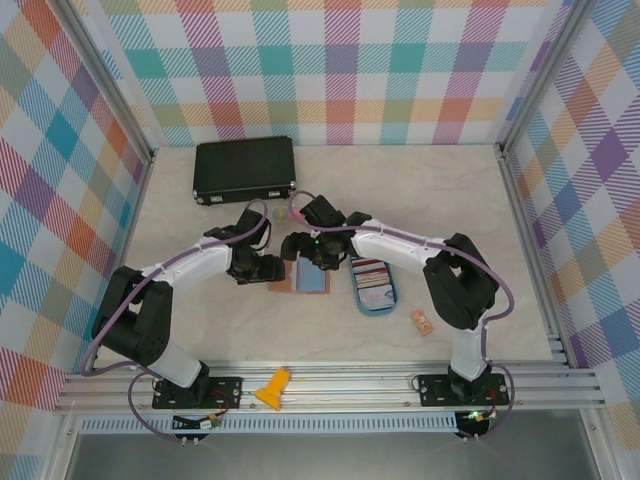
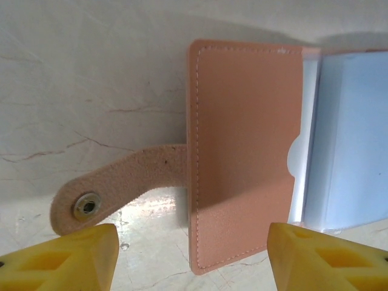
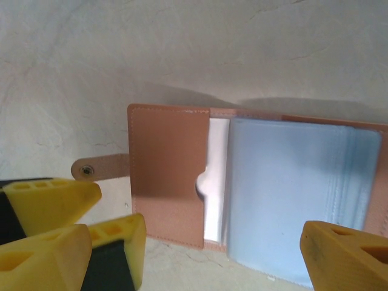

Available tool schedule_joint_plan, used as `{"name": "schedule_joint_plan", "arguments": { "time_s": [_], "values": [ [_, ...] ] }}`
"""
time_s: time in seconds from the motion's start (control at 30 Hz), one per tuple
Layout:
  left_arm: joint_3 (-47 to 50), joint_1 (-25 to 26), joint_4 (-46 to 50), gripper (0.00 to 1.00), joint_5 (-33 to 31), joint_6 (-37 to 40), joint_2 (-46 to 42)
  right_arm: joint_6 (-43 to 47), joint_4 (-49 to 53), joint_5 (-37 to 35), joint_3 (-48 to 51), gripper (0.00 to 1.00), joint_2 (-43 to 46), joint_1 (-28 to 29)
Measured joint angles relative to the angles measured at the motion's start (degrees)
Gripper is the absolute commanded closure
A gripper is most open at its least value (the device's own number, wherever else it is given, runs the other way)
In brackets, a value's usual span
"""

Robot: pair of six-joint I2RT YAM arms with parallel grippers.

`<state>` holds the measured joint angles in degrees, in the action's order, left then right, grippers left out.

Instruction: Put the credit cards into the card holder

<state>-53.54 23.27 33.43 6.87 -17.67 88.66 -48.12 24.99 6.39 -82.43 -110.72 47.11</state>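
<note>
The holder lies open on the table between the two arms, pink flap to one side, grey-blue sleeves to the other, and its snap strap flat on the surface. The cards sit stacked in a blue tray just beside it.

By my reading the task has barely begun. The holder is opened and ready, but no card is lifted out of the tray. A white strip shows at the flap's pocket; whether that is a card or lining I cannot tell.

The left gripper hovers at the flap's near edge with fingers apart, pinching nothing. The right gripper is spread wide over the sleeves, also empty-handed. What is left is nearly everything: pick each card, slide it into a pocket, repeat.

The tabletop is pale, marble-patterned and glossy enough to catch light — thin cards may be hard to lift from it. Plaid walls in many colours close in three sides, and a black case lies at the back.
</note>
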Motion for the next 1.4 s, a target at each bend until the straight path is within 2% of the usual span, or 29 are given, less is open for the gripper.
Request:
{"name": "schedule_joint_plan", "arguments": {
  "time_s": [0.17,0.47,1.0,1.4],
  "values": [
    [0.7,-0.5,-2.0,0.45,0.9,0.6,1.3,-0.8,0.3,-0.5,-1.5,0.11,-2.6,0.2],
    [2.6,-0.7,-4.0,0.52,1.0,0.3,2.5,-1.4,1.3,-1.0,-2.6,0.11,-6.1,0.2],
    [3.5,-1.0,-6.6,0.58,3.2,0.2,3.2,-6.1,2.1,-0.8,-5.1,0.10,-8.7,0.2],
    [3.6,-1.0,-6.8,0.59,3.8,0.2,3.2,-12.3,-3.0,3.9,-5.2,0.10,-10.1,0.2]
  ]
}}
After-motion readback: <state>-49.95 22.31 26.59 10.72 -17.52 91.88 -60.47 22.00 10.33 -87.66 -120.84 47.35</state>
